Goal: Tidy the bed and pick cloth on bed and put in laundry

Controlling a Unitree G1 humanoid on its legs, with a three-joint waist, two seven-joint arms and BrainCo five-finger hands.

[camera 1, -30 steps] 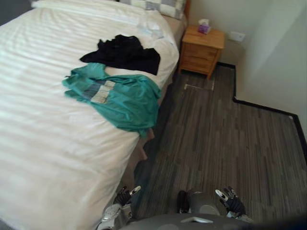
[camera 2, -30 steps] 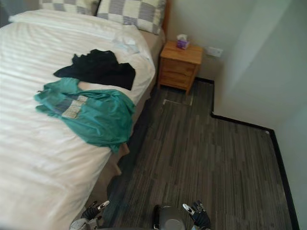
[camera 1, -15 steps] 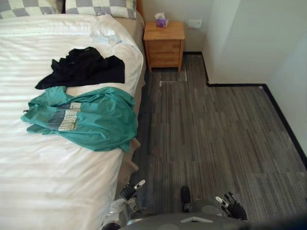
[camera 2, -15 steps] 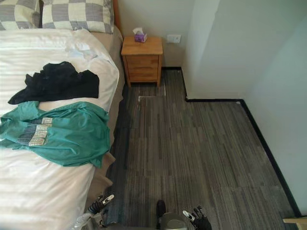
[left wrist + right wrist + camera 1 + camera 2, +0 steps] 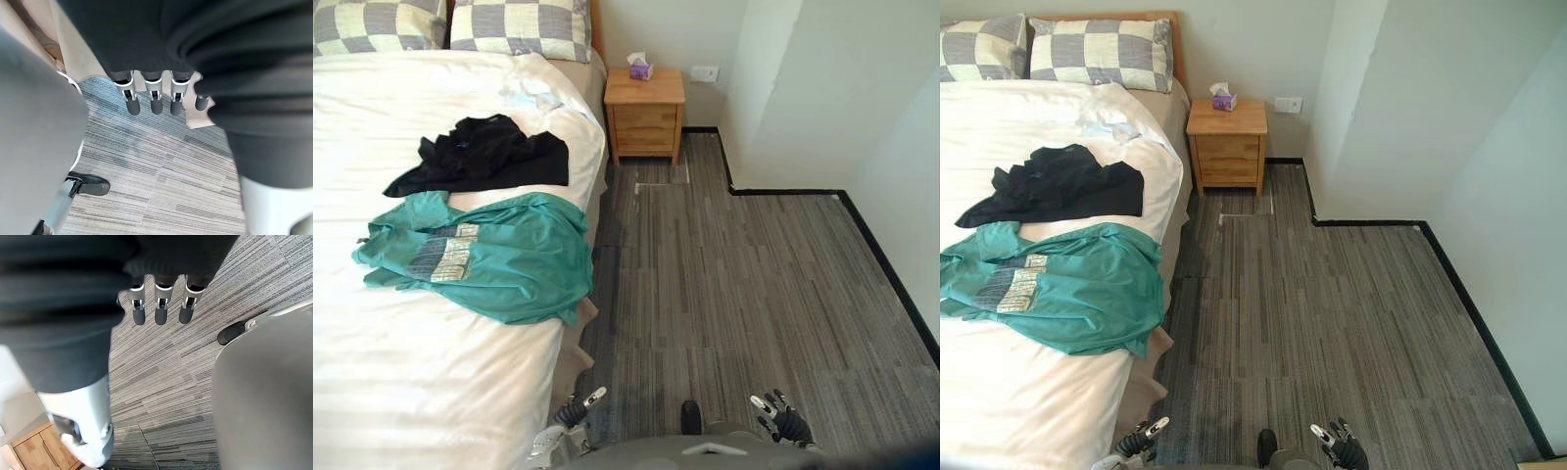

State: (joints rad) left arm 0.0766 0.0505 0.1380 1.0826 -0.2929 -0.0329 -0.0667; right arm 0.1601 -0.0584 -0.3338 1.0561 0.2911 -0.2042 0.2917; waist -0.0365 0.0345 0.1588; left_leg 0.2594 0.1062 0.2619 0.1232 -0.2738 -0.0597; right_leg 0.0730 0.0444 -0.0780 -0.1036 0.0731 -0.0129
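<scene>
Now the camera has turned, so the pillows (image 5: 514, 24) and the nightstand (image 5: 646, 110) show more fully; the cloths lie as before. The green cloth (image 5: 494, 259) lies at the edge of the bed (image 5: 411, 382), and the black cloth (image 5: 484, 157) lies just beside it, toward the pillows. The left hand (image 5: 570, 411) hangs by the bed's side and the right hand (image 5: 781, 423) over the floor (image 5: 754, 294). The fingers (image 5: 155, 100) of both are straight, a little spread and hold nothing, well apart from both cloths.
</scene>
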